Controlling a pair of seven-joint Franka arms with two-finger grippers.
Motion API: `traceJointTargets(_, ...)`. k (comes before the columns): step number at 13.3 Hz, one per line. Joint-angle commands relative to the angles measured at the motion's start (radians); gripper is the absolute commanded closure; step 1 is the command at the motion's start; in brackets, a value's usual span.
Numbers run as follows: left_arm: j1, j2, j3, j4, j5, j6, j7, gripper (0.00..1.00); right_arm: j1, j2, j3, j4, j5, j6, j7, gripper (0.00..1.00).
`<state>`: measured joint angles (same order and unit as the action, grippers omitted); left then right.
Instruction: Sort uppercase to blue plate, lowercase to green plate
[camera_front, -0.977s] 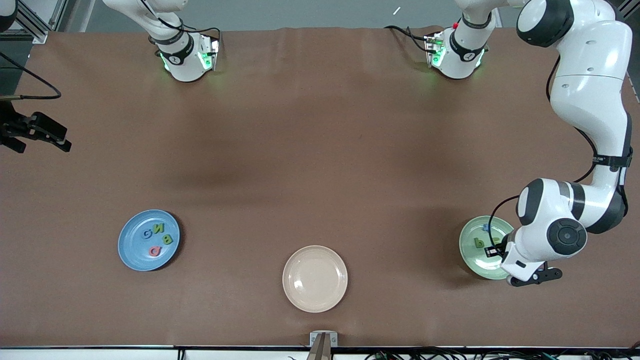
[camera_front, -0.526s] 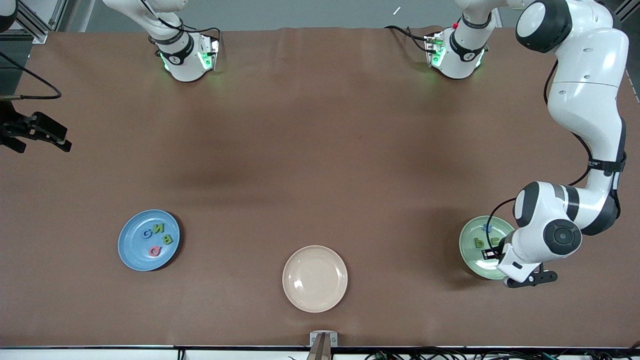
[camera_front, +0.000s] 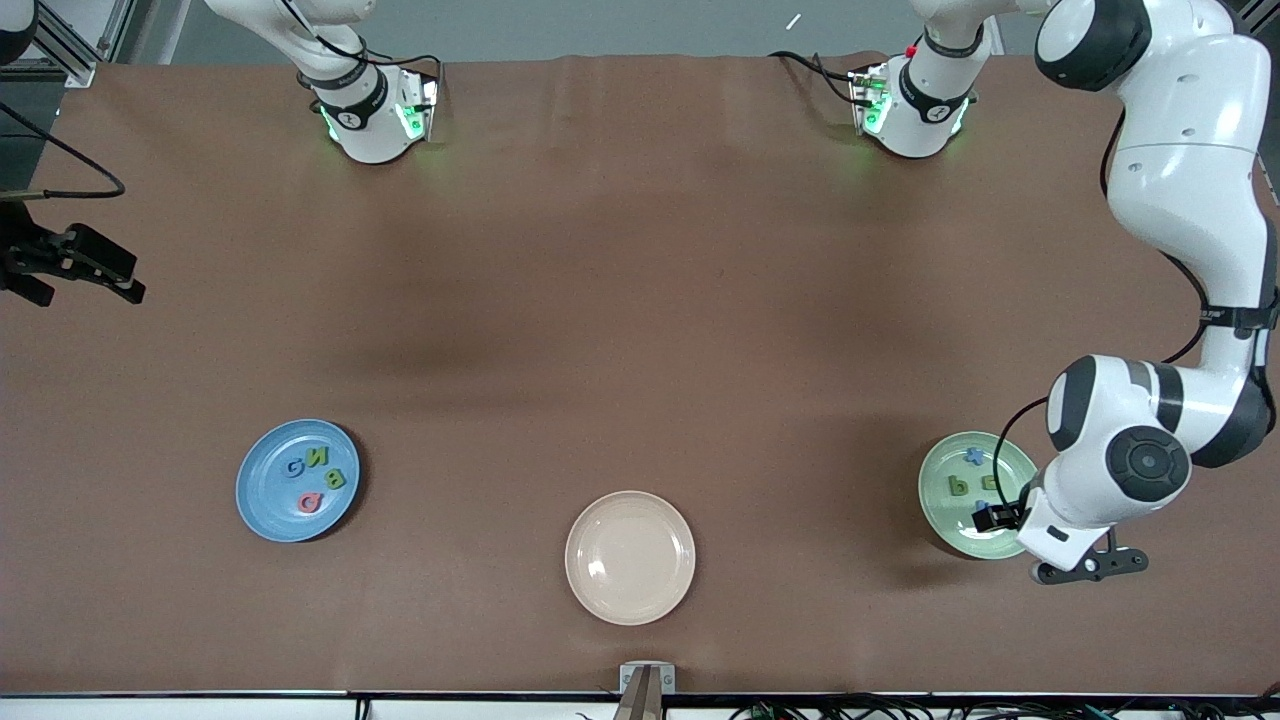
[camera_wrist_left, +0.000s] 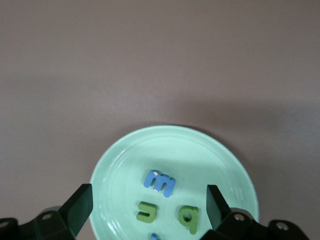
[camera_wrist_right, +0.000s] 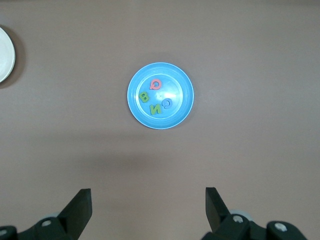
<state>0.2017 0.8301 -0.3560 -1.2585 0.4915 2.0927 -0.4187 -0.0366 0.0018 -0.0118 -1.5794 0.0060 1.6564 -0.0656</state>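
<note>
Brown cloth lies bare between plates; left gripper (camera_wrist_left: 145, 212), fingers spread and empty, hangs over the green plate (camera_wrist_left: 120, 165), blue m (camera_wrist_left: 160, 183) directly beneath; right gripper (camera_wrist_right: 147, 210), also spread, waits high above bare table, off to one side of the blue plate (camera_wrist_right: 135, 107).

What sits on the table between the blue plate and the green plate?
The front view shows one thing between the blue plate and the green plate: the cream plate, nothing on it, slightly nearer the camera. The rest is bare brown tabletop.

Setting: robotics lab bench. Evidence: two white arms (camera_front: 1180, 200) bolted at bases (camera_front: 372, 115) lit green, loose cables (camera_front: 60, 170), aluminium framing (camera_front: 75, 40) at one corner, brown mat (camera_front: 640, 300) over the whole table, camera mount (camera_front: 645, 685) clamped at its edge.
</note>
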Motion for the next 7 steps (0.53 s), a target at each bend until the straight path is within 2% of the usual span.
traceJointTargets(1,0.024,-0.113,-0.032,-0.022,0.006,-0.06,0.026,0.0,0.01,-0.029,-0.005,-0.028,-0.012,0.009,0.017,0.0)
traceJointTargets(3,0.033,-0.188,-0.035,-0.022,-0.008,-0.121,0.032,0.0,0.012,-0.028,-0.004,-0.021,-0.012,0.011,0.017,0.0)
traceJointTargets(7,0.031,-0.343,-0.044,-0.021,-0.129,-0.264,0.047,0.0,0.012,-0.026,-0.003,-0.017,-0.012,0.009,0.017,0.0)
